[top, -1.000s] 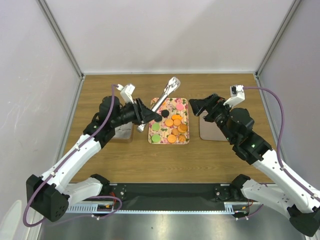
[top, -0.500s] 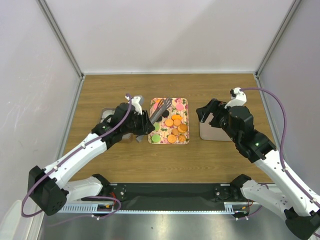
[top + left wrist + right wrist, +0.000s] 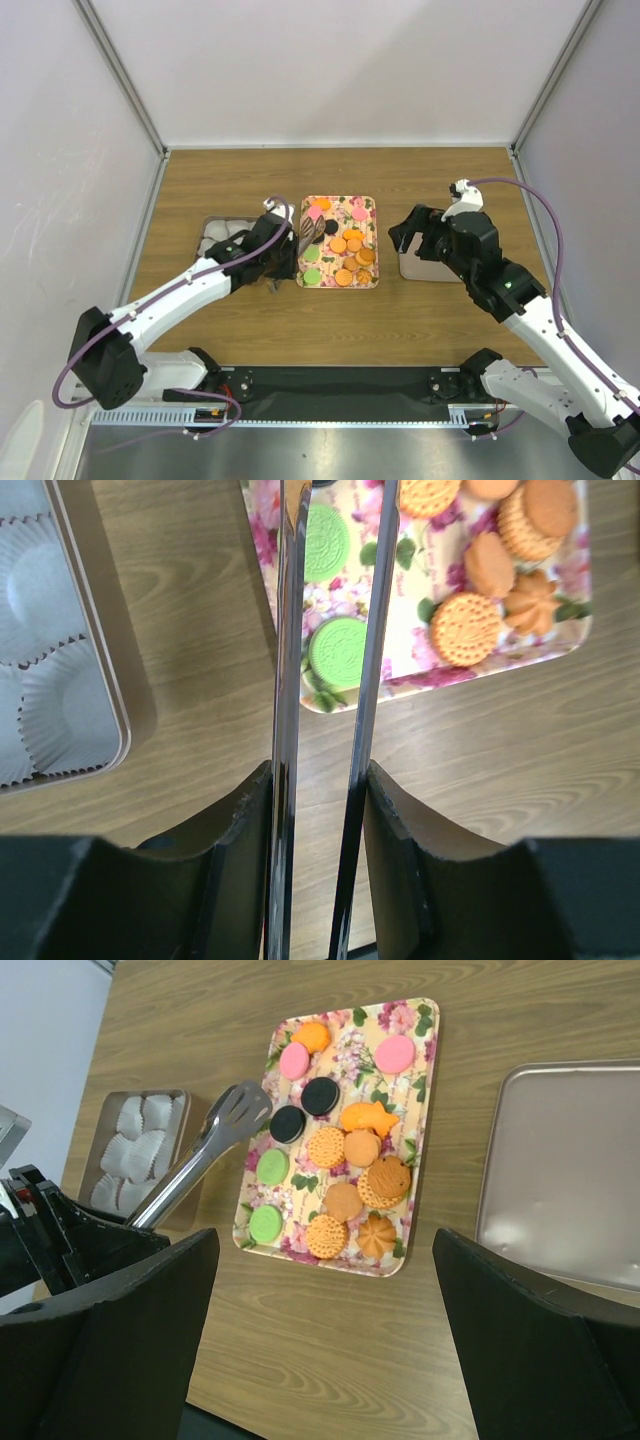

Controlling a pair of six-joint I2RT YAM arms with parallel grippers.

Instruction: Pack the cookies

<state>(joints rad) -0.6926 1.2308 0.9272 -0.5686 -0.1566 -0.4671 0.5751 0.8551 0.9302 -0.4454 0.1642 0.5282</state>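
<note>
status: pick phase, no cookie lifted yet (judged).

1. the left gripper (image 3: 320, 810) is pinched on the handle end of the tongs (image 3: 288, 680). both tong arms are clamped between the fingers so that reach is extended and the cookies are not touched by the gripper itself.
2. the tong arms are held apart w/ a gap between them. nothing is seen gripped at the tips in the right wrist view.
3. the cookies (image 3: 326, 1147) all lie on the tray (image 3: 412, 1110), approx. 15 counted. none is seen in the tin (image 3: 212, 225).
4. the tong tips are held over the tray's left side, just beside a black cookie (image 3: 290, 1123). 2 green cookies (image 3: 336, 652) lie below the arms. which one is targeted cannot be told.
5. the tin is set just left of the tray, w/ empty paper cups (image 3: 40, 600) facing up. transfer distance is thus kept short; 1 cookie per cup is prob. intended.
6. the right gripper (image 3: 410, 230) is held w/ fingers spread wide and nothing between them, above the lid (image 3: 560, 1160). the lid lies flat, right of the tray. this arm is judged to be parked clear of the tongs' path, ready for the lid later.
</note>
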